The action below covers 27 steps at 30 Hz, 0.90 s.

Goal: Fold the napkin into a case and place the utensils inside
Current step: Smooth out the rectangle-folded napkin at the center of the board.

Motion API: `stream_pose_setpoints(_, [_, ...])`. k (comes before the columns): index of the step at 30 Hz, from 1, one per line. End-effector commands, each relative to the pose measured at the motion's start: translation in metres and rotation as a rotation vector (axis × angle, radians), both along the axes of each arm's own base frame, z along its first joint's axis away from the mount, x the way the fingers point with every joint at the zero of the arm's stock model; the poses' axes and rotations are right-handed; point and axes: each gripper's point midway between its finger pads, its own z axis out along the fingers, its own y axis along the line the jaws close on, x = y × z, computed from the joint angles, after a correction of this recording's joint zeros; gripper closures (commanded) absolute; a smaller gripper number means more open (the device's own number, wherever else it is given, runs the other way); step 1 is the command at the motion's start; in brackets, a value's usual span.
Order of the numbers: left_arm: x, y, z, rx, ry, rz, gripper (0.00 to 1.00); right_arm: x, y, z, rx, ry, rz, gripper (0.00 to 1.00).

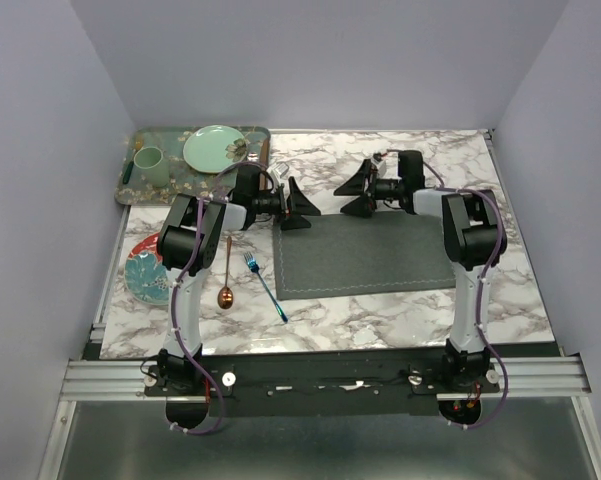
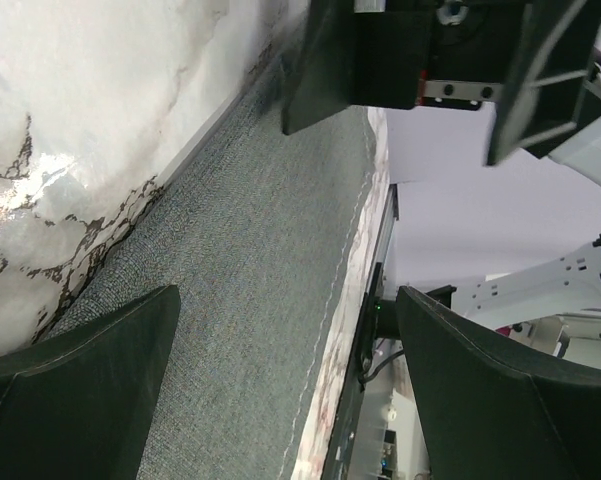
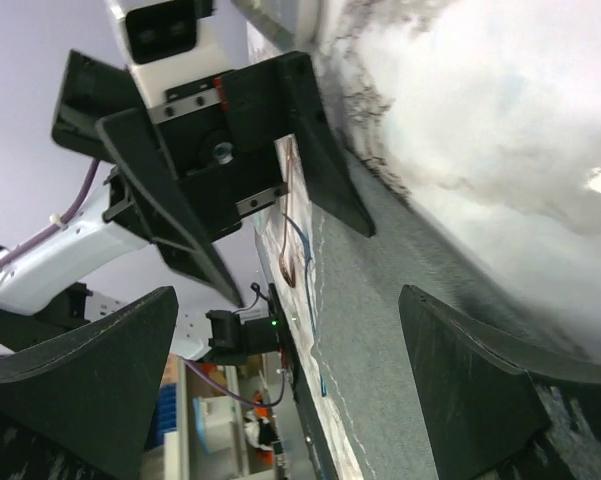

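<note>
1. Your napkin (image 1: 365, 255) is lying folded in half on the marble table (image 1: 400, 315), a bit right of centre. Only one fold in it yet, so no case.
2. Your left gripper (image 1: 301, 208) is at the napkin's far left corner, pointing right with its jaws spread wide and nothing between them. In the left wrist view one finger sits over the marble and the other over the cloth. I can't tell if either is touching.
3. Your right gripper (image 1: 349, 193) faces it from the other side, just past the napkin's far edge. It's gaping wide too, and it's empty. The two sets of fingertips are near each other but apart.
4. The blue fork (image 1: 265, 286) is on the table just left of the napkin, lying at a slant with its tines at the far end.
5. The copper spoon (image 1: 226, 272) is just left of the fork, not touching it, with the bowl at the near end.
6. A red and teal patterned plate (image 1: 140, 278) sits left of the spoon, partly hidden by your left arm.
7. The green tray (image 1: 130, 188) in the far left corner holds a pale green plate (image 1: 212, 147) and a green cup (image 1: 150, 165).
</note>
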Motion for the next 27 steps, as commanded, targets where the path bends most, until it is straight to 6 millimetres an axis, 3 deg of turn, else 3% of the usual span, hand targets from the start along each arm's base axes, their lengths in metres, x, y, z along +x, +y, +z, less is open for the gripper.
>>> stream_pose_setpoints(1, [-0.004,0.015,-0.038,0.078,0.077,0.030,0.01,0.001,-0.007,-0.033,0.021,0.117,-0.023,0.00])
stream_pose_setpoints(13, [-0.008,0.018,-0.040,0.110,0.067,0.000,0.01,0.007,-0.078,-0.062,-0.115,0.216,-0.146,0.00])
stream_pose_setpoints(18, [-0.007,0.024,-0.043,0.130,0.073,0.000,0.01,0.007,-0.122,-0.069,-0.132,0.239,-0.185,0.00])
stream_pose_setpoints(24, [-0.006,0.028,-0.045,0.147,0.073,-0.003,0.01,0.015,-0.148,-0.051,-0.151,0.170,-0.174,0.00])
stream_pose_setpoints(27, [-0.005,0.030,-0.046,0.153,0.073,-0.004,0.01,0.013,-0.160,-0.053,-0.184,0.187,-0.171,0.01])
